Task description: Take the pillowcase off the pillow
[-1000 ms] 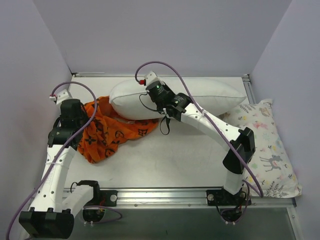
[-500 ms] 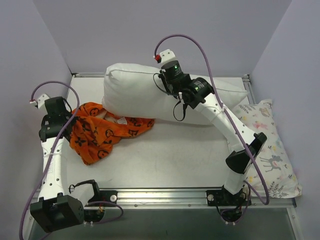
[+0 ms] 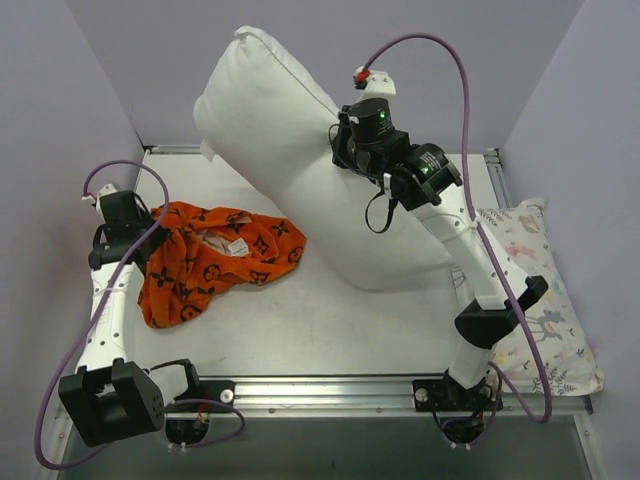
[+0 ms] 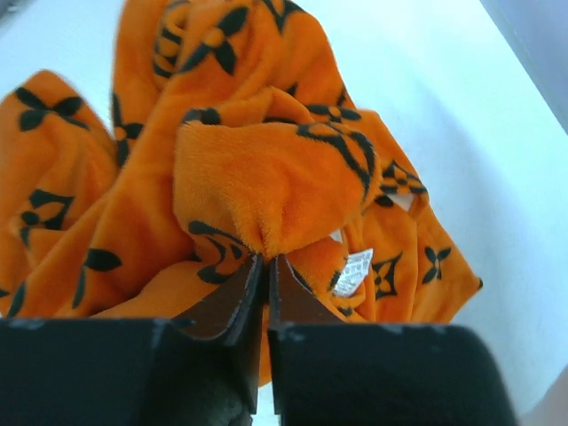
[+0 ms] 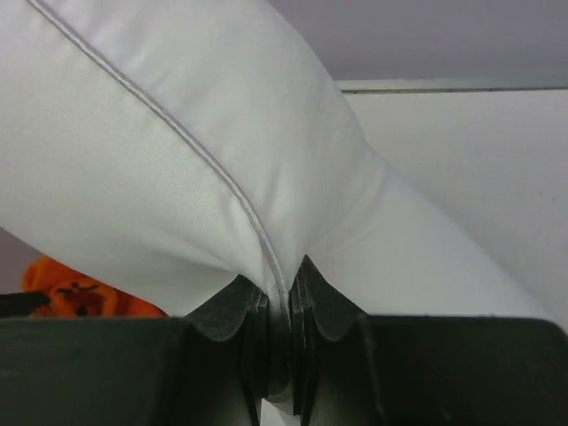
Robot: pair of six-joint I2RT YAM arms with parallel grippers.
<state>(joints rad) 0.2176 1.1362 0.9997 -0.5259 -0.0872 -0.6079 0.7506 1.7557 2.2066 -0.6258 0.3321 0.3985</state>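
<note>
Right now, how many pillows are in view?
2. The plain white pillow is lifted and tilted, pinched in the jaws of the right gripper. The animal-print pillow lies flat at the far right, partly hidden.

I have the white table [image 3: 300, 330] filling the lower middle of the overhead view, with lilac walls [image 3: 90, 90] on the left, back and right. At centre left the orange pillowcase [image 3: 205, 275] lies on it in a crumpled heap, its opening turned upward so that a pale lining and a small white tag [image 3: 237, 247] show. The white pillow [image 3: 290, 150] stands tilted across the upper middle. Its lower end comes down toward the tabletop right of centre, though I can't tell whether it touches. Along the right edge of the frame lies the animal-print pillow [image 3: 545, 320], flat and close to the wall. A metal rail [image 3: 320, 388] runs along the bottom edge.
</note>
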